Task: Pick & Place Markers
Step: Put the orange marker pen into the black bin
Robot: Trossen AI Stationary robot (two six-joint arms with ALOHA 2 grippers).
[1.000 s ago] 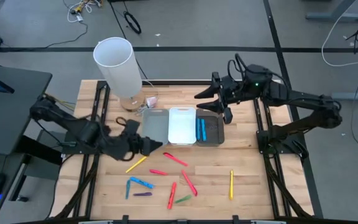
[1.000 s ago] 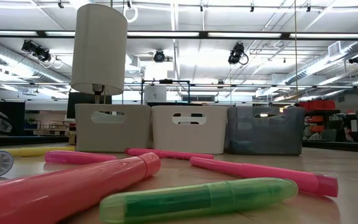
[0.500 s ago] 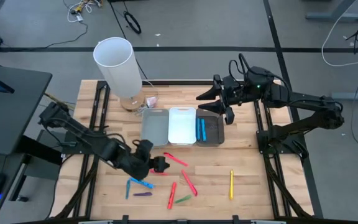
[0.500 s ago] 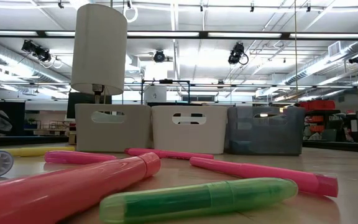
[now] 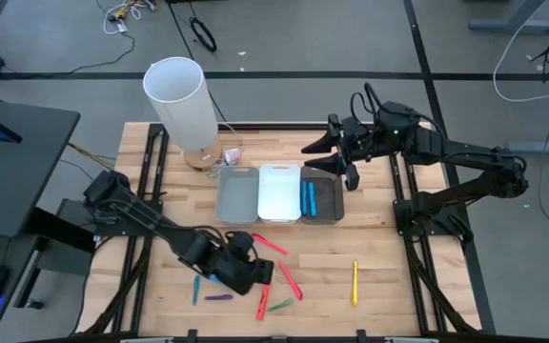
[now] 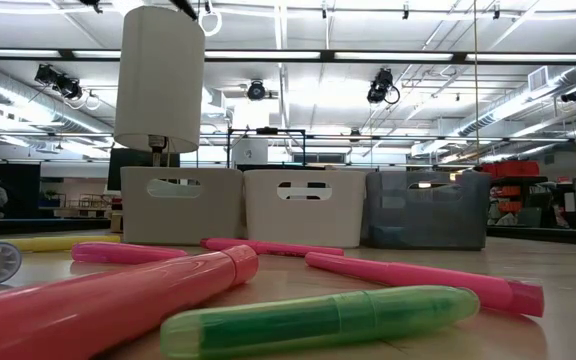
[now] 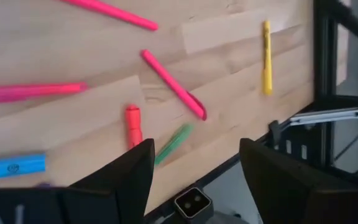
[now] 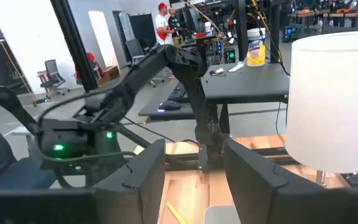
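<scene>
I hold the left gripper (image 5: pixel 254 273) low over the loose markers (image 5: pixel 289 280) on the table's front part, jaws apart, to choose one. The right gripper (image 5: pixel 336 152) waits, empty and apart, above the dark bin (image 5: pixel 327 200), which holds blue markers.

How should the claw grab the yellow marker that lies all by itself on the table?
Best guess: take the yellow marker around its middle, coming straight down from above. It lies flat on the table with bare wood on both long sides, so the fingers can close across its thin body. The left claw hangs open over the red markers, closer to it than the right claw behind the bins.
</scene>
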